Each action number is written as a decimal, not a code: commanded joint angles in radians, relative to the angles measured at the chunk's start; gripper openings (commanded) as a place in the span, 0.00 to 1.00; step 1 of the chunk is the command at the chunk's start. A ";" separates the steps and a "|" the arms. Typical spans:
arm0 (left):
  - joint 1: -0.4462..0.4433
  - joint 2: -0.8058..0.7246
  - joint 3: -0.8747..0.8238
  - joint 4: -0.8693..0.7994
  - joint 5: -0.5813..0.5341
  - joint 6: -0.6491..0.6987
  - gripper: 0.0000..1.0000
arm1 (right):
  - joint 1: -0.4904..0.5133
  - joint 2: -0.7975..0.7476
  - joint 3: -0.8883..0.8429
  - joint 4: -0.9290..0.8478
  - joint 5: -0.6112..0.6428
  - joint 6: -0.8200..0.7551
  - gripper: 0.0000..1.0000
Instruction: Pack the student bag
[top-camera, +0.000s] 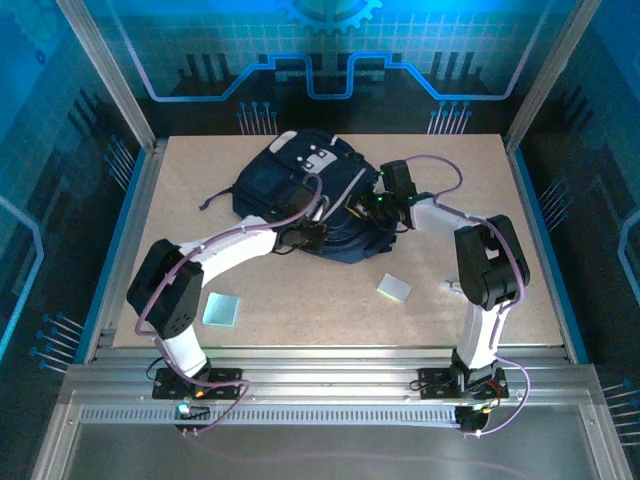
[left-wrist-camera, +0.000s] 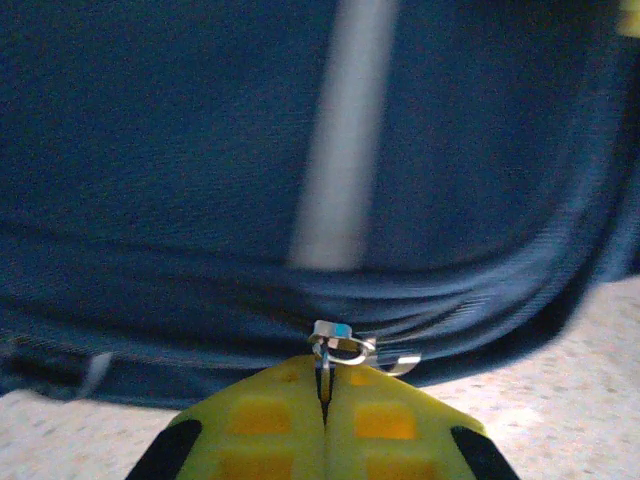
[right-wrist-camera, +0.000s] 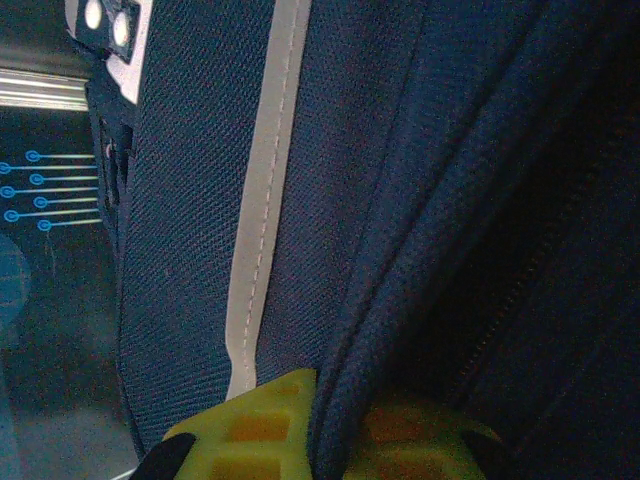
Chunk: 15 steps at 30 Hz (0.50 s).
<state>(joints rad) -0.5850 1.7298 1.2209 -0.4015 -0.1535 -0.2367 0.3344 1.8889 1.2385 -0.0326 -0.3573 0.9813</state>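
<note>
The table (top-camera: 330, 330) carries the student bag (top-camera: 300, 190) at its far middle, lying flat and well apart from my bases. It is by far the biggest thing here: dark navy woven cloth with light grey patches at its far end, a pale stitched stripe (right-wrist-camera: 262, 200) down one panel, and a black strap (top-camera: 215, 200) trailing to the left. Its near edge is rumpled, with folds bunched along the seam.

Nearer my bases lie a pale blue square (top-camera: 221, 309) on the left and a pale green pad (top-camera: 394, 288) on the right. Both are apart from the bag, and I take them for things to be packed.

My right end effector (right-wrist-camera: 335, 425) is at the bag's right side, clamped on a thick fold of the navy cloth beside a line of zipper teeth (right-wrist-camera: 500, 330). I judge this an anchor, so the bag stays put under a pull.

My left end effector (left-wrist-camera: 325, 385) sits at the bag's near edge, its yellow fingers pressed together on the small metal zipper pull (left-wrist-camera: 340, 343). That grip looks meant to run the zipper along its track. I cannot tell whether it is to open or close it.
</note>
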 joint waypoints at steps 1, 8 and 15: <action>0.119 -0.062 -0.065 -0.076 -0.096 -0.045 0.00 | -0.048 -0.040 0.033 -0.065 0.030 -0.084 0.00; 0.194 -0.066 -0.004 -0.070 -0.018 -0.046 0.38 | -0.041 -0.039 0.098 -0.109 -0.082 -0.144 0.21; 0.175 -0.106 0.020 -0.010 0.096 -0.141 0.99 | -0.043 -0.184 0.096 -0.417 0.032 -0.300 0.75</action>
<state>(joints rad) -0.3981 1.6814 1.2110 -0.4385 -0.1062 -0.3115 0.2951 1.8008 1.3201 -0.2543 -0.3882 0.7952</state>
